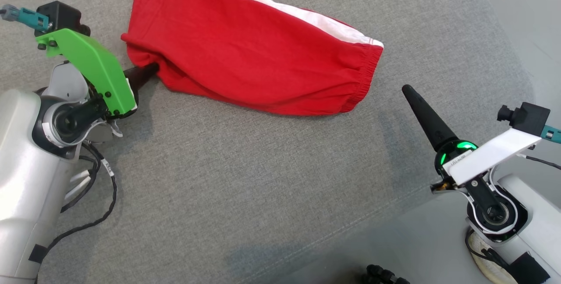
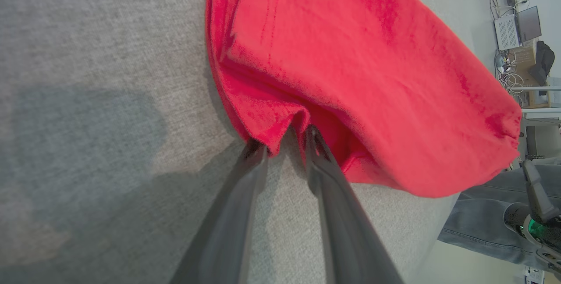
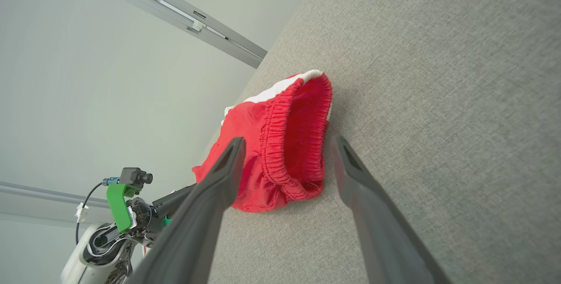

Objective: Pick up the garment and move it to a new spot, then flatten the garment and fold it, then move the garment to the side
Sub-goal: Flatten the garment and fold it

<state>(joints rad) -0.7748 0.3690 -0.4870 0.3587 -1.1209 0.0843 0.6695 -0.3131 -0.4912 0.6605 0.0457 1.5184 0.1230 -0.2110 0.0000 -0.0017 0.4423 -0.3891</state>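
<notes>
Now: left jaws on the garment's hem, right jaws apart

Here we see the garment (image 1: 254,51), a pair of red shorts, lying spread on the grey fabric surface (image 1: 245,179). A white stripe (image 1: 307,14) runs along the garment's far edge. Its gathered elastic waistband (image 1: 368,71) forms the end that faces our right arm.

At the garment's opposite end, the leg end, our left gripper (image 2: 284,140) meets the cloth. In the left wrist view its jaws are closing on a small fold of the red hem. The fold sits between the two dark fingertips, each tip touching cloth, and the rest of the garment spreads away beyond them. The hem is puckered where the tips are closing on it. The green bracket (image 1: 92,69) on that wrist sits just beside the garment's leg end.

Our right gripper (image 3: 288,140) hangs off the waistband end, clear of the garment and touching nothing. Its jaws stand wide apart. In the right wrist view the waistband shows in the gap between the two fingers, farther off.
</notes>
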